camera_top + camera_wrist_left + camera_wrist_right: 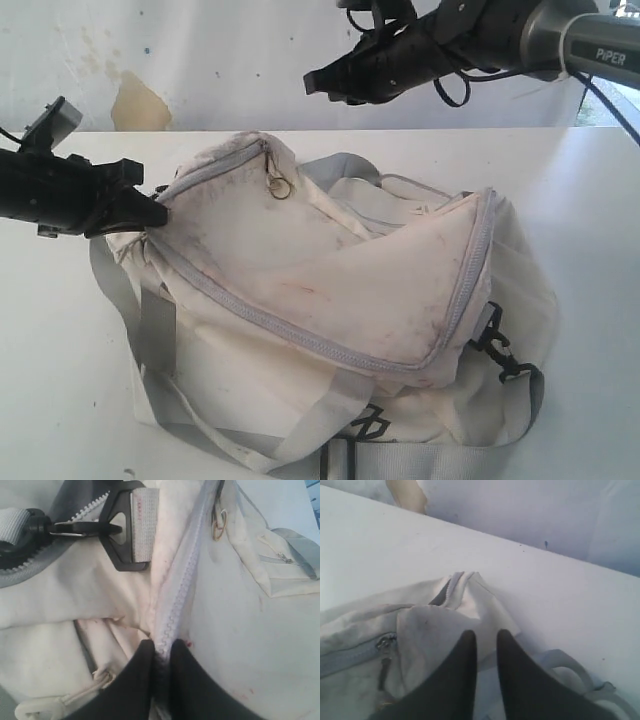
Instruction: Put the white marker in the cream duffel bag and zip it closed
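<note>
The cream duffel bag (330, 280) lies slumped on the white table, and its grey main zipper (300, 335) runs closed along the top flap. My left gripper (158, 210) is at the bag's left end. In the left wrist view it (161, 652) is shut on the bag's (250, 630) zipper tape (182, 580). My right gripper (312, 82) hovers in the air above the bag's far side. In the right wrist view it (486, 635) stands slightly open with nothing between its fingers, over the bag's end (430, 625). The white marker is hidden.
A metal ring pull (280, 187) hangs near the top of the bag. Grey webbing straps (150, 340) spread over the table at the front left. A black clip (500, 350) sits at the bag's right end. The table (590, 200) extends right, and a wall stands behind.
</note>
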Robot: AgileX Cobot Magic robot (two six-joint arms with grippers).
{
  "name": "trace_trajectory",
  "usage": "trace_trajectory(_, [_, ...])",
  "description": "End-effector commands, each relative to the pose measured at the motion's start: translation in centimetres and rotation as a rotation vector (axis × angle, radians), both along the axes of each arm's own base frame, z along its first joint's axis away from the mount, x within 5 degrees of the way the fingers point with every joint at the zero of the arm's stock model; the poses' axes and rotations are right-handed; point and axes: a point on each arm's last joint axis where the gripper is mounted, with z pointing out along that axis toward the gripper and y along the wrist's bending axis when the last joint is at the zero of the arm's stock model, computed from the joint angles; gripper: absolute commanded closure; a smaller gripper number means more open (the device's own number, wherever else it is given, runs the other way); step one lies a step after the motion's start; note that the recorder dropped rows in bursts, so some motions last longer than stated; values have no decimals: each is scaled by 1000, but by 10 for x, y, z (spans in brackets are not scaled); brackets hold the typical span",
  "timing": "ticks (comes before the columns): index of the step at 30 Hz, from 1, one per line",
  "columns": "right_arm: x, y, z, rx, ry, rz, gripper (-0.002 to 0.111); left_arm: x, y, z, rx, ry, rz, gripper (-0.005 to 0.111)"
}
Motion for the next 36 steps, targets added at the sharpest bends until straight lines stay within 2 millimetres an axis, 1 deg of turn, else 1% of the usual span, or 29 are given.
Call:
trace_trajectory(1, [-10, 9, 10, 93, 74, 32, 56, 0, 2, 3, 11, -27, -4, 83])
trace_trajectory(3, [-17, 11, 14, 105, 125, 66, 45, 0, 2, 3, 10, -26, -8, 70])
trace_trajectory(4, [-21, 11, 19, 114, 155, 78, 44, 0, 2, 3, 8, -25, -10, 63])
trace_trajectory(6, [-30, 9, 26, 120, 219, 95, 45, -1, 2, 4, 8, -26, -9, 48])
trace_trajectory(7, [-35, 8, 29, 111, 254, 102, 46, -1, 1, 6, 4, -29, -11, 38])
trace_trajectory(9, [-42, 4, 33, 91, 315, 92, 50, -3, 1, 11, 5, -43, -19, 25])
trace_trajectory(10, [-46, 1, 35, 65, 340, 86, 52, -5, 1, 15, 12, -55, -25, 21])
trace_trajectory(12, [-53, -5, 36, 8, 400, 72, 55, -7, 3, 23, 38, -75, -11, 21])
trace_trajectory(14, [-59, -13, 39, -41, 451, 50, 58, -10, 7, 31, 77, -76, 29, 24])
trace_trajectory(16, [-64, -22, 41, -88, 501, 28, 64, -14, 12, 41, 126, -88, 62, 33])
trace_trajectory(18, [-69, -27, 44, -131, 534, 11, 72, -20, 15, 50, 155, -86, 87, 42])
trace_trajectory(21, [-75, -39, 46, -215, 582, -68, 88, -30, 20, 62, 228, -84, 102, 59])
trace_trajectory(25, [-86, -53, 48, -282, 577, -127, 108, -44, 32, 70, 357, -19, 156, 89])
trace_trajectory(27, [-95, -62, 48, -285, 595, -138, 108, -51, 39, 71, 425, 23, 182, 98])
trace_trajectory(28, [-106, -74, 48, -285, 610, -157, 108, -58, 46, 73, 502, 67, 216, 104])
trace_trajectory(29, [-111, -79, 46, -284, 619, -169, 108, -60, 50, 74, 538, 80, 229, 105])
trace_trajectory(30, [-121, -95, 45, -274, 627, -204, 108, -66, 55, 76, 592, 113, 260, 105])
trace_trajectory(31, [-124, -104, 44, -269, 631, -223, 108, -69, 57, 78, 612, 125, 264, 105])
trace_trajectory(32, [-136, -123, 46, -268, 632, -268, 108, -74, 61, 80, 652, 149, 281, 105])
trace_trajectory(33, [-141, -131, 47, -272, 635, -287, 108, -76, 62, 81, 659, 157, 290, 105])
trace_trajectory(34, [-152, -150, 47, -298, 633, -336, 108, -79, 64, 82, 678, 176, 304, 105])
trace_trajectory(35, [-157, -156, 46, -309, 633, -352, 108, -80, 65, 82, 685, 180, 301, 105])
trace_trajectory(36, [-169, -168, 44, -321, 626, -384, 108, -82, 65, 82, 688, 198, 294, 105])
